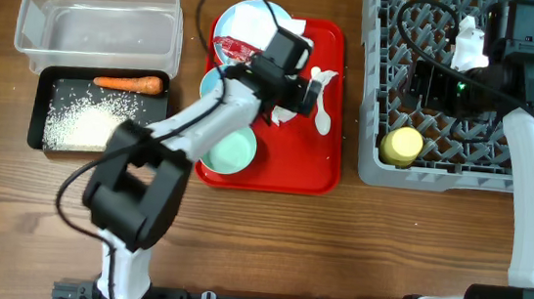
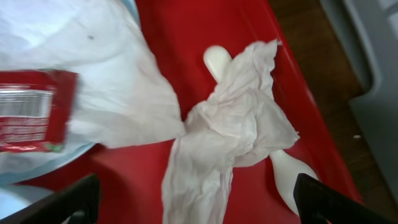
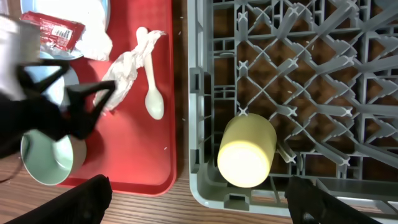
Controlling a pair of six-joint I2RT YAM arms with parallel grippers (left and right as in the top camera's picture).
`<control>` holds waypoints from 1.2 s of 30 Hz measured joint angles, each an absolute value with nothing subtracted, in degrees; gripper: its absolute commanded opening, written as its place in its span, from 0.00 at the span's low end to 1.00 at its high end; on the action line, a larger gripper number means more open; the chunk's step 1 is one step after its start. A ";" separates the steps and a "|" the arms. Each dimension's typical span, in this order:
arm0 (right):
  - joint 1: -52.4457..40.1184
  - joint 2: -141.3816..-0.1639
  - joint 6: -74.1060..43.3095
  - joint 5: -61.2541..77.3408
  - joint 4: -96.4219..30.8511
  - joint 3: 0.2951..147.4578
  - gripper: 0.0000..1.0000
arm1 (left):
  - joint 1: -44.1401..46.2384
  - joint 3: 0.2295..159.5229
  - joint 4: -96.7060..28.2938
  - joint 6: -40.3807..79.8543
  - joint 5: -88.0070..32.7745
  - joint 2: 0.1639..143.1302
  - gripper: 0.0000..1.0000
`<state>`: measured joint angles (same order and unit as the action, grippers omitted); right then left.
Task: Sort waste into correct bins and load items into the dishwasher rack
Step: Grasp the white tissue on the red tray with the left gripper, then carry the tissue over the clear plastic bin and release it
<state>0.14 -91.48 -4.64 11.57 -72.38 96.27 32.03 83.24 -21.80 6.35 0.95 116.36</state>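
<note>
My left gripper (image 2: 199,208) hangs open low over the red tray (image 1: 319,169), its fingers either side of a crumpled white napkin (image 2: 230,137). That napkin lies across the white plastic spoon (image 2: 287,174). A red snack wrapper (image 2: 31,112) and a larger napkin (image 2: 106,81) rest on the pale blue plate (image 1: 233,17). The mint-green bowl (image 1: 230,152) stands at the tray's near edge. My right gripper (image 3: 199,202) is open and empty above the grey dishwasher rack (image 3: 205,186). The yellow cup (image 3: 245,152) stands upside down in the rack's corner.
The clear tub (image 1: 99,11) stands at the far left. In front of it the black tub (image 1: 38,132) holds rice grains (image 1: 88,122) and the carrot (image 1: 128,83). The left arm (image 1: 191,123) crosses the tray's left side.
</note>
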 measured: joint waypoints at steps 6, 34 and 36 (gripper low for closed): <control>0.14 -91.48 -4.64 11.57 -72.38 96.27 0.93 | 33.04 83.26 -21.50 2.31 1.78 118.72 0.92; 0.14 -91.48 -4.62 11.57 -73.28 96.27 0.93 | 32.99 85.49 -29.50 -4.12 0.56 123.15 0.04; 0.14 -91.48 -4.64 11.57 -73.30 96.27 0.93 | 32.99 85.91 -32.47 -3.14 0.56 122.67 0.04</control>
